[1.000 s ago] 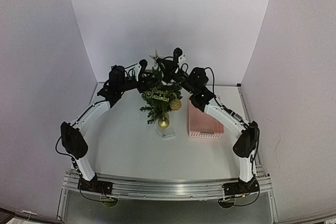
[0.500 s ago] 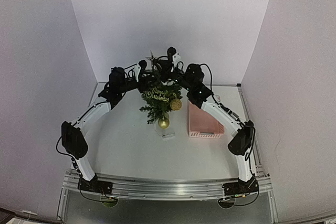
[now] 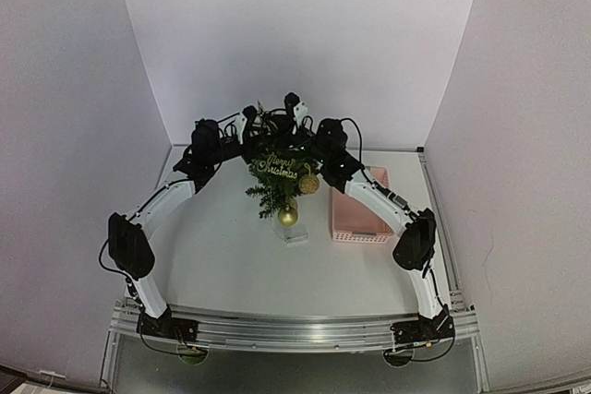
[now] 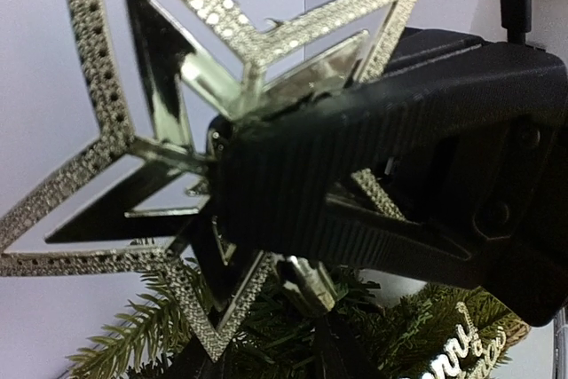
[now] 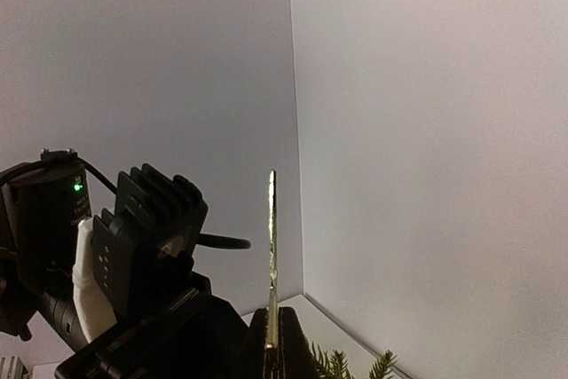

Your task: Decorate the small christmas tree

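Observation:
The small christmas tree point(image 3: 277, 182) stands mid-table with a "Merry Christmas" sign point(image 3: 282, 169) and two gold baubles point(image 3: 308, 184) on it. My right gripper point(image 3: 294, 119) is shut on a glittery star point(image 4: 115, 130) and holds it upright just above the tree top. Its black fingers point(image 4: 355, 184) clamp the star's middle. In the right wrist view the star point(image 5: 272, 246) shows edge-on between my right gripper point(image 5: 272, 335). My left gripper point(image 3: 251, 125) sits at the tree's upper branches point(image 4: 266, 343). Its dark fingers are barely visible and seem closed on the foliage.
A pink basket point(image 3: 360, 214) lies to the right of the tree. A clear tag lies at the tree's foot point(image 3: 294, 235). White walls point(image 3: 295, 34) close in the back and both sides. The left wrist housing point(image 5: 142, 237) is close to the star.
My right arm has swung left and back, carrying the star from beside the tree top to over it and a little lower. The left arm has stayed put.

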Motion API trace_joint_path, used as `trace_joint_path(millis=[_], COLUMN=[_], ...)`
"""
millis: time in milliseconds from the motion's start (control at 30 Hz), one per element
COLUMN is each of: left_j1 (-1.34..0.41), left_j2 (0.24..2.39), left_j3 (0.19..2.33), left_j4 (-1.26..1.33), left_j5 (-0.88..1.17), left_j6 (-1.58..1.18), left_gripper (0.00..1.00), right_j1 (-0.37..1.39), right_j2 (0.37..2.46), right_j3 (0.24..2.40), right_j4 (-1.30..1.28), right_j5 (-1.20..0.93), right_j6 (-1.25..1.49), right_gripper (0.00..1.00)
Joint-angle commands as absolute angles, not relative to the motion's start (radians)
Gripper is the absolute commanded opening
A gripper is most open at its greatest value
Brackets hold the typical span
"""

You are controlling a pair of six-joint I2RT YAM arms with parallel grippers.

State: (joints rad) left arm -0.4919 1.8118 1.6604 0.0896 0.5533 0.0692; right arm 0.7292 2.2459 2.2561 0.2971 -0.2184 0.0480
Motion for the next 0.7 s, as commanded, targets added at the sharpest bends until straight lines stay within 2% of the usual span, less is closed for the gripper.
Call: trace_joint_path(millis=[0, 133, 433, 667], left_j1=[-0.495, -0.494, -0.494, -0.494], left_j2=[1.811, 1.819, 1.828, 1.831], left_j3=[1.671, 1.68, 1.688, 1.682], left_j4=[0.143, 0.145, 0.152, 0.176], left_j5=[0.58, 0.582, 0.594, 0.594], left_j6=[0.055, 0.056, 0.056, 0.046], left_gripper=[0.3, 0.25, 0.22, 0.21], right_j1=[0.73, 0.73, 0.73, 0.73], right_j2=[2.192, 2.163, 2.139, 2.163], right_j3=[2.284, 2.262, 2.281, 2.271], right_j4=[0.334, 0.319, 0.21, 0.233], right_j5=[-0.229, -0.187, -0.145, -0.171], right_j6=[0.043, 0.004, -0.05, -0.065], right_gripper=[0.0, 0.0, 0.0, 0.0])
